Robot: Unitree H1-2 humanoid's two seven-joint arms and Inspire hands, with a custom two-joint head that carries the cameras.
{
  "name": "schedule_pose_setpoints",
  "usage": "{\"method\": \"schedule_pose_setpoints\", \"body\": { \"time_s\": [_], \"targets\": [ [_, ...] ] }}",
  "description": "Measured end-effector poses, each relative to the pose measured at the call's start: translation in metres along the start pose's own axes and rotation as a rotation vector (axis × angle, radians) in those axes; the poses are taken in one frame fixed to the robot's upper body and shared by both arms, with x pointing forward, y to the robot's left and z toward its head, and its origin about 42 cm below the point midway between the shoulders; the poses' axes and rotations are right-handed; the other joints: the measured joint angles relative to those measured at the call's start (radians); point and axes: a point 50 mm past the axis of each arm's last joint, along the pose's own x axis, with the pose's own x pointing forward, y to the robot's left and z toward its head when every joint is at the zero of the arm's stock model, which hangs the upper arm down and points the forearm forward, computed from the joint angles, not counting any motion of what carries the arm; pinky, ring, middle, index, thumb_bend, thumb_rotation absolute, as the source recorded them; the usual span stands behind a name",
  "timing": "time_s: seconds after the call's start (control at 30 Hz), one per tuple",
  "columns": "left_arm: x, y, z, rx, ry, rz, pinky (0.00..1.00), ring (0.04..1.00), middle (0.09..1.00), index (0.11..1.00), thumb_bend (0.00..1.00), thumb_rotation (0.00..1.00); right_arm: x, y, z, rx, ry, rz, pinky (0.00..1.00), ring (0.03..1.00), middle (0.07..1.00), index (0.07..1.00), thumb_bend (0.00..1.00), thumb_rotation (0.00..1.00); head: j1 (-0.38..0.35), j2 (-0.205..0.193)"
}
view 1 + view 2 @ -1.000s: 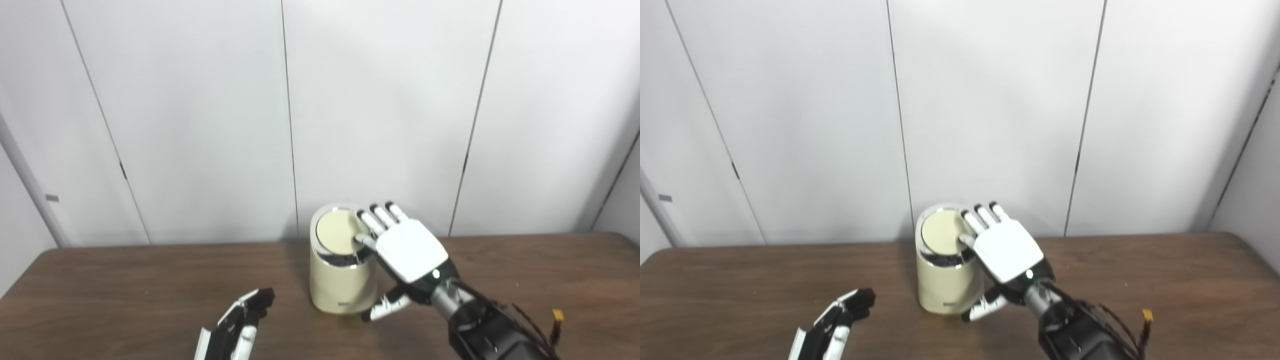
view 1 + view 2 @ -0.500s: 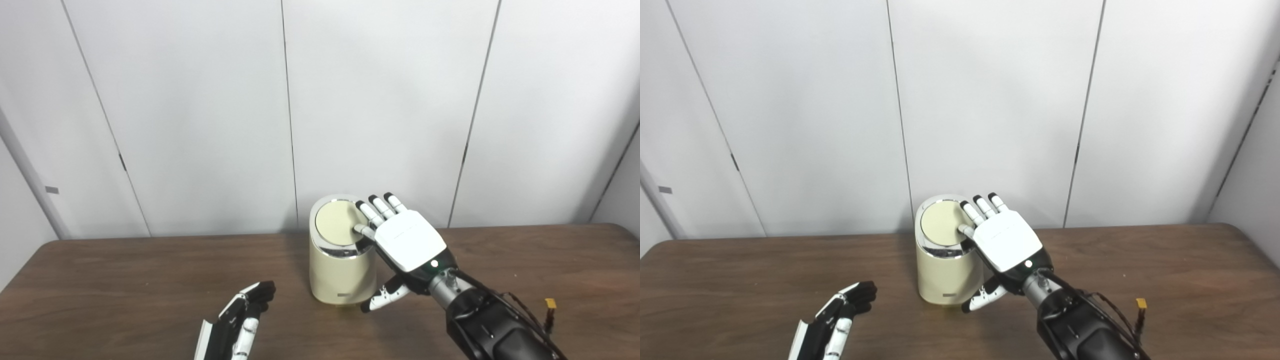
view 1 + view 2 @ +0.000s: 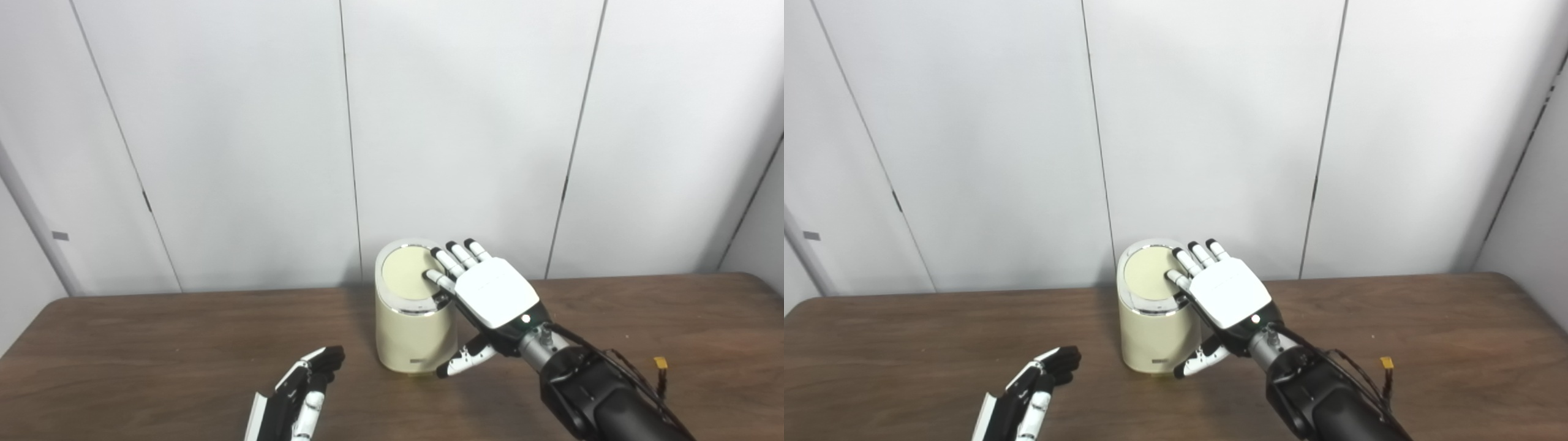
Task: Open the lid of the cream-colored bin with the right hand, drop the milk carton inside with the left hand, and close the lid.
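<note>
A cream-colored bin (image 3: 415, 334) stands at the back middle of the brown table (image 3: 122, 343), its round lid (image 3: 405, 271) lying flat inside a chrome ring. My right hand (image 3: 490, 294) is open beside the bin's right side, its fingers (image 3: 444, 269) resting on the right part of the lid and its thumb hanging down next to the bin's wall. My left hand (image 3: 300, 395) is raised above the table near the front edge, left of the bin, fingers loosely extended and holding nothing. No milk carton shows in either view.
White wall panels (image 3: 245, 122) rise right behind the table's back edge. A small yellow connector (image 3: 660, 362) on wires hangs off my right forearm. Bare tabletop stretches to the left and right of the bin.
The camera has shifted a little. My right hand's fingers have slid slightly further onto the lid. My left hand has crept slightly toward the bin.
</note>
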Motion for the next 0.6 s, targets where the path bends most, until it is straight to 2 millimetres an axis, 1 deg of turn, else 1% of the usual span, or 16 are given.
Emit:
{"method": "schedule_pose_setpoints", "body": {
  "time_s": [0.3, 0.47, 0.57, 0.6],
  "targets": [
    [0.0001, 0.0007, -0.0002, -0.002, 0.002, 0.003, 0.77, 0.787, 0.775, 0.785, 0.46, 0.85, 0.0016, 0.0000, 0.0002, 0.009, 0.001, -0.007, 1.00, 1.000, 1.000, 0.830, 0.88, 0.69, -0.008, -0.002],
    [0.0001, 0.0007, -0.0004, -0.002, 0.005, 0.002, 0.79, 0.796, 0.783, 0.793, 0.45, 0.86, 0.0009, 0.0001, -0.0003, 0.021, 0.005, -0.007, 1.00, 1.000, 1.000, 0.831, 0.89, 0.70, -0.011, -0.009],
    [0.0002, 0.0006, -0.0010, -0.002, 0.015, 0.001, 0.80, 0.800, 0.786, 0.795, 0.45, 0.86, -0.0035, 0.0031, 0.0021, 0.061, 0.037, -0.016, 1.00, 1.000, 1.000, 0.845, 0.86, 0.69, -0.009, -0.009],
    [0.0002, 0.0005, -0.0012, -0.002, 0.016, 0.001, 0.80, 0.798, 0.785, 0.794, 0.44, 0.85, -0.0055, 0.0044, 0.0039, 0.085, 0.057, -0.031, 1.00, 1.000, 1.000, 0.859, 0.83, 0.68, -0.009, -0.009]
  ]
}}
